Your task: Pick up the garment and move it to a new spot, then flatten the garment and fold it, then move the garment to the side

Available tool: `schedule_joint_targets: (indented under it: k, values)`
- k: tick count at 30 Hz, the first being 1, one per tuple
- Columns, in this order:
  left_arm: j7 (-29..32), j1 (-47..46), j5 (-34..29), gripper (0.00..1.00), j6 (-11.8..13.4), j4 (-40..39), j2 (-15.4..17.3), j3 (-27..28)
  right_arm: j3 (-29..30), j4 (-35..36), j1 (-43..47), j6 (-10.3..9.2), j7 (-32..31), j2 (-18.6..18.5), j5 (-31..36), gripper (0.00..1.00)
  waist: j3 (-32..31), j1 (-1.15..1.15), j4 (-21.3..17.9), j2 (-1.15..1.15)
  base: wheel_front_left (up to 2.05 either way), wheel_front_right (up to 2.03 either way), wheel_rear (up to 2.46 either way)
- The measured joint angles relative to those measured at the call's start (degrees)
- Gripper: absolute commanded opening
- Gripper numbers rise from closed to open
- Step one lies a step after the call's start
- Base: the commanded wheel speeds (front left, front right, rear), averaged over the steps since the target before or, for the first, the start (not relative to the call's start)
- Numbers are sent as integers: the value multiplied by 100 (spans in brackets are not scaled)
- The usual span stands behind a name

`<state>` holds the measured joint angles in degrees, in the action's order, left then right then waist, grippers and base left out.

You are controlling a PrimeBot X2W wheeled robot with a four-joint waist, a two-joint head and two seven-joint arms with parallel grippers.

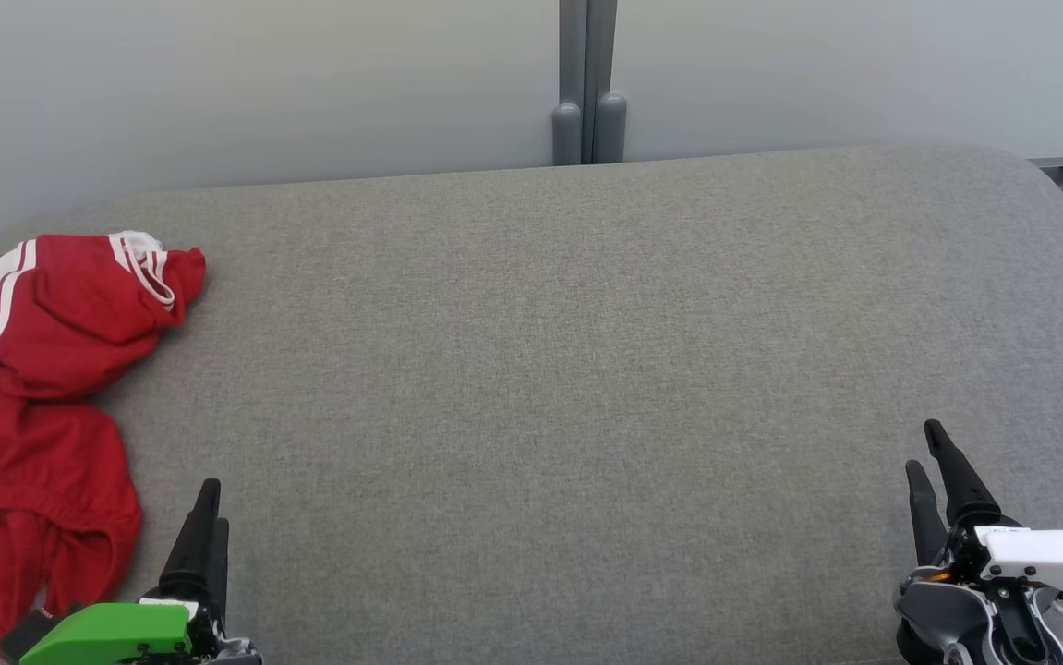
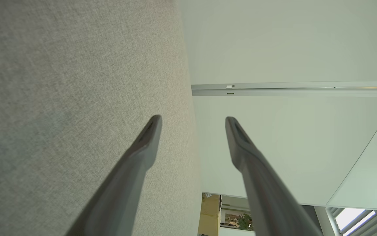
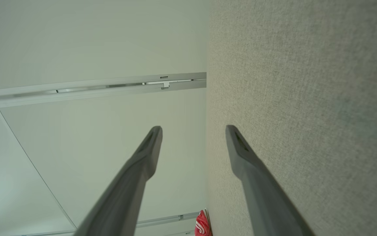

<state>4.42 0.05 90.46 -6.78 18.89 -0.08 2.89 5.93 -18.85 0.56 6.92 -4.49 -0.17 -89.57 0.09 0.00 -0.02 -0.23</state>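
Observation:
A red garment with white stripes lies crumpled at the far left of the grey upholstered surface; a small red bit of the garment also peeks in at the bottom of the right wrist view. My left gripper rests at the lower left, just right of the garment's lower part, apart from it. Its fingers stand open in the left wrist view with nothing between them. My right gripper sits at the lower right, far from the garment, also open and empty.
A pale wall panel runs behind the surface, with a grey post at its middle. The surface's rounded far edge and right corner drop off to the floor.

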Motion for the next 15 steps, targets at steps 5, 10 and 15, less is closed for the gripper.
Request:
schedule_joint_targets:
  k: [5, 10, 15]
  values:
    - [-91, -2, -324, 100, 9, -81, 11, -104, -74, 86, -5, -1, 101, -62, 377, 100, -7, 0, -2, 0, 0, 0, 0]
    - [-180, -10, -758, 100, 80, -172, 92, -121, -88, 250, -11, -45, 194, -169, 843, 100, -10, 0, -5, 0, 0, 0, 0]
    - [-258, -38, -1323, 100, 158, -354, 114, -147, -172, 405, -14, -101, 263, -167, 1340, 100, -9, 0, -3, 0, 0, 0, 0]
